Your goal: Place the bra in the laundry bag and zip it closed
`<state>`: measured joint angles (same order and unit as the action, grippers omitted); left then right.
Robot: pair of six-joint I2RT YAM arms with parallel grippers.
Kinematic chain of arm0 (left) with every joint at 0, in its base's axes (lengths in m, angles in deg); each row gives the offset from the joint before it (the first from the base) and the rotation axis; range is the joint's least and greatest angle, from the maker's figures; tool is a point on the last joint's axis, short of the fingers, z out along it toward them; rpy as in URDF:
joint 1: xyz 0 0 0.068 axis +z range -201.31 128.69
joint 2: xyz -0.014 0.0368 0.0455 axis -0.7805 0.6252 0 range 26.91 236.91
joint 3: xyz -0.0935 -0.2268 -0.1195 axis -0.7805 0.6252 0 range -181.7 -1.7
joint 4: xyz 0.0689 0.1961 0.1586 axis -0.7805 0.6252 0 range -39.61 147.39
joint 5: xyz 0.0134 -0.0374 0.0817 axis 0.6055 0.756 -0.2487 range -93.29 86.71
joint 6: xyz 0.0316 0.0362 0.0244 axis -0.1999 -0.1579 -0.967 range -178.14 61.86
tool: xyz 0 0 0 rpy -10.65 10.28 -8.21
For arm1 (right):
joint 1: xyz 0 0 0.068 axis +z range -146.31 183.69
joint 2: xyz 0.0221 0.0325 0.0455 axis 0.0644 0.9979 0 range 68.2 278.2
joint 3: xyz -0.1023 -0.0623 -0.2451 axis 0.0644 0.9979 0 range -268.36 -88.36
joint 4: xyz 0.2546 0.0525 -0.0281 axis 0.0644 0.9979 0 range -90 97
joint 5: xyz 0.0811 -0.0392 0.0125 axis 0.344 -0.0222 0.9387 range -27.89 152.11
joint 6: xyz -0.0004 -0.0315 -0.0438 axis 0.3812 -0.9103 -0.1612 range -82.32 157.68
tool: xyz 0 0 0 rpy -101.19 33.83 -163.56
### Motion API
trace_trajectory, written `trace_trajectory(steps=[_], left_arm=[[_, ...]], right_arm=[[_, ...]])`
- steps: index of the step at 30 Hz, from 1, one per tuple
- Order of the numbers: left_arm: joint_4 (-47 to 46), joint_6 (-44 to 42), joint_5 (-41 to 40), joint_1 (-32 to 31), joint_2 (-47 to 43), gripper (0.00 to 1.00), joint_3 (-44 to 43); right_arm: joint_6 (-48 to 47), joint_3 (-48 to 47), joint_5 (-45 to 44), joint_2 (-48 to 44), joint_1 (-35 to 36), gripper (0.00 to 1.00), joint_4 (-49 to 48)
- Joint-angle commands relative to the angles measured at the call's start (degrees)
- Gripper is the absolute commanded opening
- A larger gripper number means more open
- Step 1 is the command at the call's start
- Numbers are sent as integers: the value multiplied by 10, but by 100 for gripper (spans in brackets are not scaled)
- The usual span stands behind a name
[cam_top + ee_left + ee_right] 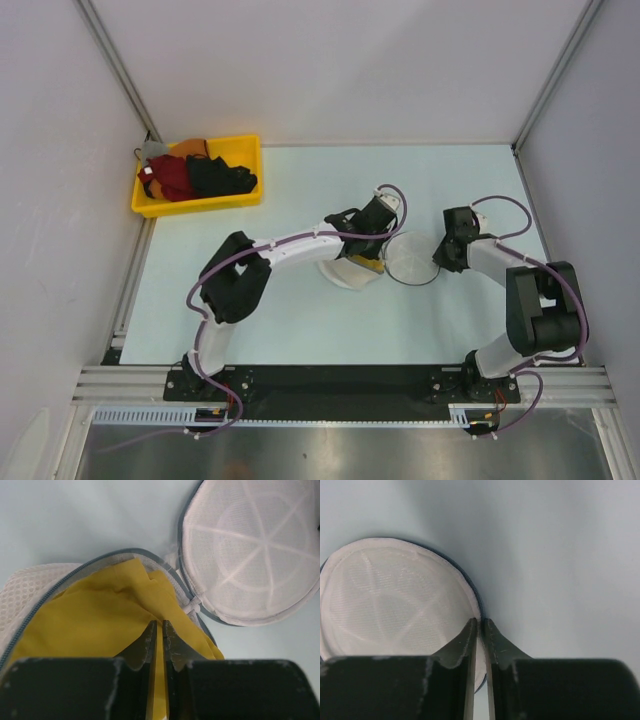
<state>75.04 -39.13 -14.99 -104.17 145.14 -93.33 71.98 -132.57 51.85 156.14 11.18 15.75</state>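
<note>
The left end effector [159, 624] pinches the bra [100, 622]; right end effector [480, 622] pinches laundry bag [395, 600] rim.

Bright, even overhead light, soft shadows on the table [300, 320]; left hand [159, 626] and right hand [480, 623] blurred up close.

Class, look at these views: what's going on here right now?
Two robot arms are packing a yellow fabric bra into a round white mesh laundry bag, which lies open like a clamshell. The left gripper pinches the bra, lying in one half. The right gripper grips the rim of the empty half. The zip is not yet closed.
</note>
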Motion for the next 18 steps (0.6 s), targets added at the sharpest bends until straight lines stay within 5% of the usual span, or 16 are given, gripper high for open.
trace_trajectory(steps=[1,3,10,18], left_arm=[[-20,-7,-19,7,-16,12,18],[-26,-7,-8,11,-15,12,27],[-76,18,45,38,-7,12,80],[-108,30,70,65,-5,11,104]], right_arm=[[6,6,-41,31,12,9,18],[6,9,-45,26,12,0,17],[-13,3,-56,-142,52,0,53],[-41,-146,-34,-258,124,0,219]])
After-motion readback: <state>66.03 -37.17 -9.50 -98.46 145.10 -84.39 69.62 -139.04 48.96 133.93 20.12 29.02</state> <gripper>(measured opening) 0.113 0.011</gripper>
